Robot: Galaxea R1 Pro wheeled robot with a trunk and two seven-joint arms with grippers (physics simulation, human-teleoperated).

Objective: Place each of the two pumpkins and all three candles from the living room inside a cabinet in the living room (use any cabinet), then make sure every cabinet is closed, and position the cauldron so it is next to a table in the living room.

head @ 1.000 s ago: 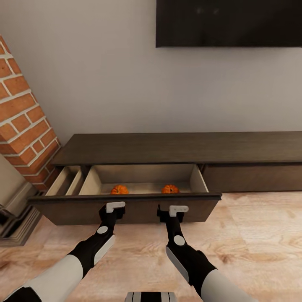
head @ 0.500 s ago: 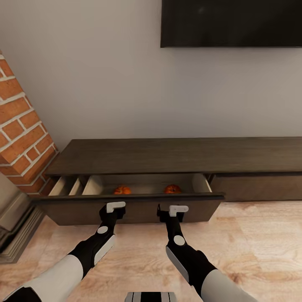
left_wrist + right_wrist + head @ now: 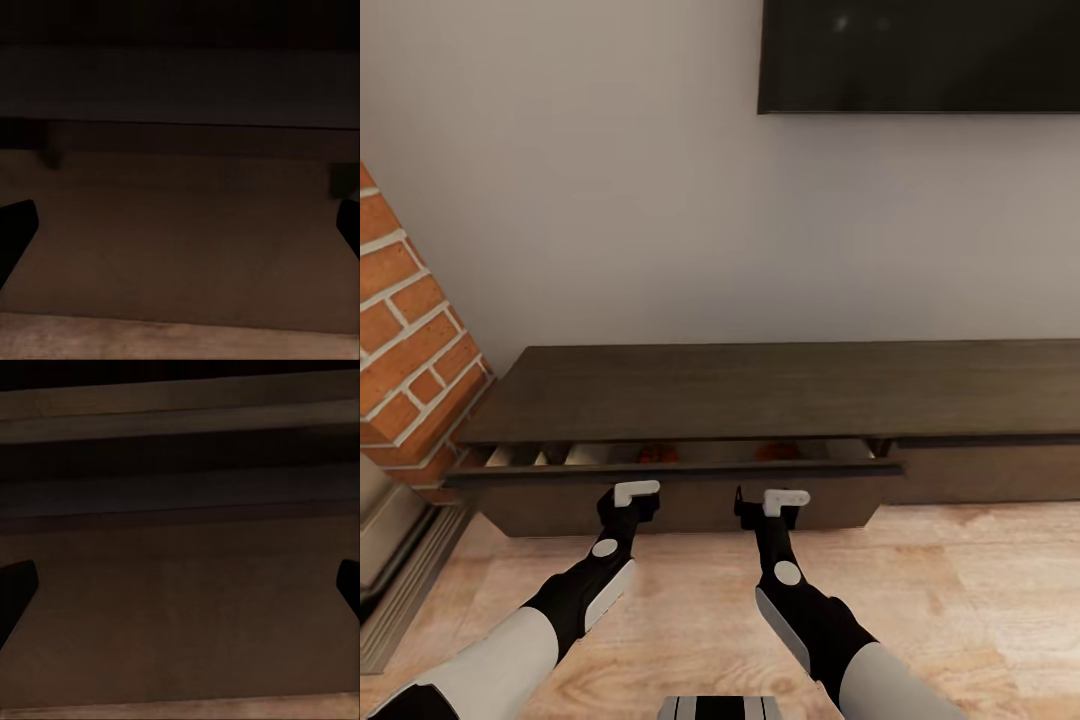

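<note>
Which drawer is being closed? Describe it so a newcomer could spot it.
Find the long dark cabinet under the wall screen. At its end by the brick chimney, one drawer juts out slightly, both grippers at its front. Orange pumpkins peek through its gap; the neighbouring front sits flush.

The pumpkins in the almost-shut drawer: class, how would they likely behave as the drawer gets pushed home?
The pumpkins look round and lie loose, so they may roll or slide a little. The cabinet drawer walls should probably contain them. Both hands, left hand and right hand, sit at the drawer front, suggesting an even push.
</note>
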